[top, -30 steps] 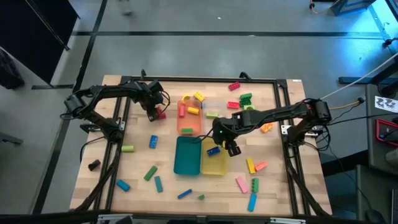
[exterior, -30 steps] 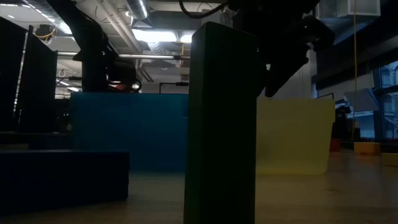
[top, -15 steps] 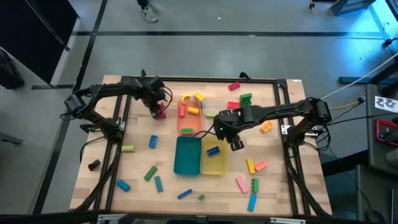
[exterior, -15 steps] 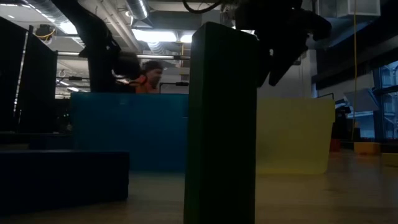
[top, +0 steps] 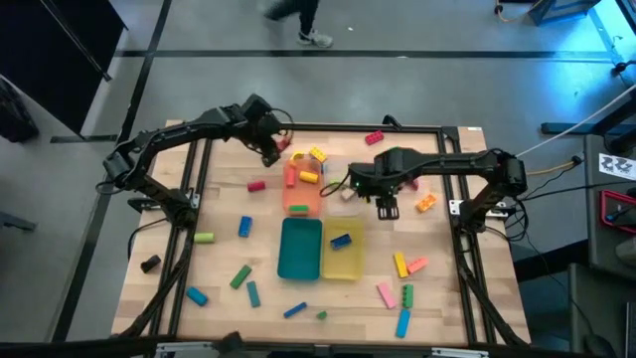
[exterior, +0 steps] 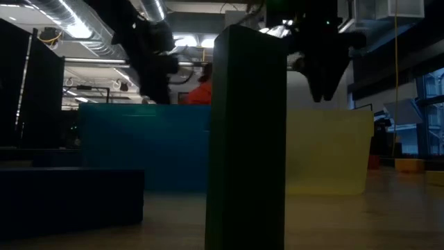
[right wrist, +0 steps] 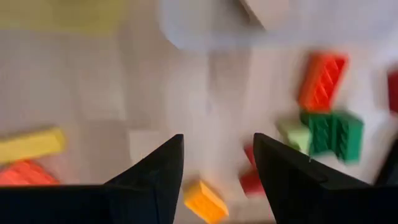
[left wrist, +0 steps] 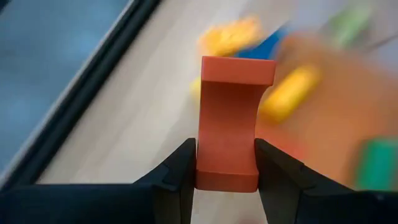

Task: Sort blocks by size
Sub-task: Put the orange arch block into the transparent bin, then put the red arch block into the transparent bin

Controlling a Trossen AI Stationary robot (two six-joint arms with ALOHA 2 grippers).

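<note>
My left gripper (top: 272,157) hangs above the table's far left, by the orange tray (top: 303,195), shut on an orange-red block (left wrist: 233,118). My right gripper (top: 387,207) points down over the bare table beside the clear tray (top: 343,189), open, with nothing between its fingers (right wrist: 217,146). A red block (top: 256,185) lies flat on the table left of the orange tray. A blue block (top: 341,241) lies in the yellow tray (top: 344,264). Several more blocks are scattered over the table. My left gripper pinches the orange-red block between its two fingers, which sit on the two opposite sides of its near end (left wrist: 205,171). The block reaches out past the fingertips, along the fingers. It is lifted clear of the table, the gripper slanting downward.
The teal tray (top: 299,251) stands beside the yellow one. Orange (top: 425,202), green (top: 394,156) and red (top: 375,138) blocks lie near my right gripper. A dark green block (exterior: 246,139) stands close before the low camera. A person in orange (exterior: 201,90) moves beyond the table.
My left gripper has risen and gone toward the far edge and the orange tray, carrying the orange-red block; the red block has stayed on the table. My right gripper has left the yellow tray toward the far right, risen a little and tipped to point down, still open.
</note>
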